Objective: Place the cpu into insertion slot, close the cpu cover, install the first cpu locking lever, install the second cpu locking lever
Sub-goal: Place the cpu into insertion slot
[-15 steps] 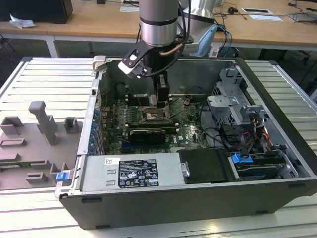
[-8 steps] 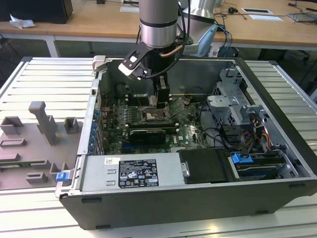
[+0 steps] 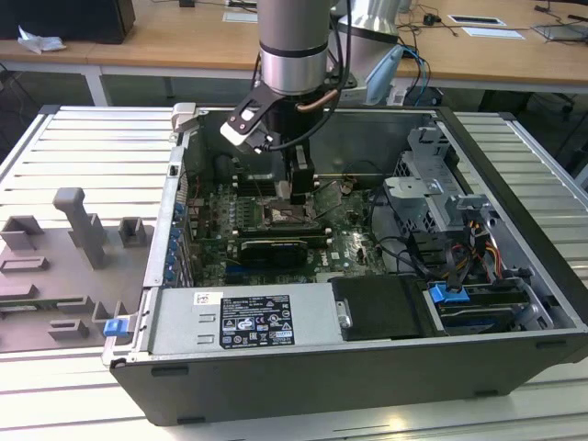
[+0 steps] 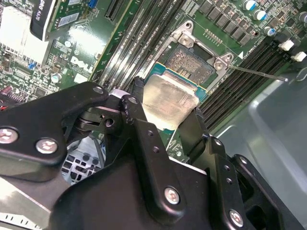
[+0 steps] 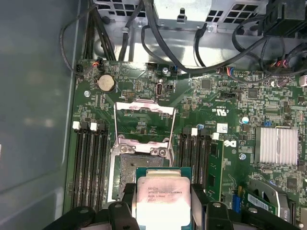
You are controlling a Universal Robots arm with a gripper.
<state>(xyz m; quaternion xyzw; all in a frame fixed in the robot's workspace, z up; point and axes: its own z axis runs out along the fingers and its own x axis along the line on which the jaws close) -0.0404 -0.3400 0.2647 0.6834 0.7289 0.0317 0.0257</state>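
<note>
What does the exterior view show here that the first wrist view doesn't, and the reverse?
Exterior view: the grey open computer case, its silver labelled power supply box and the grey moulded parts tray at that view's left. First wrist view: the silver-topped square cpu clamped in the black gripper, the silver cpu cover frame swung open, the dark square insertion slot bare. Both: the green circuit board, with the gripper over the slot.

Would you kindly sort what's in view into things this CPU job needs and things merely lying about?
Job: gripper, holding the cpu; insertion slot; cpu cover, open.
Lying about: coin battery; heatsink; memory slots; grey fixture blocks.
</note>
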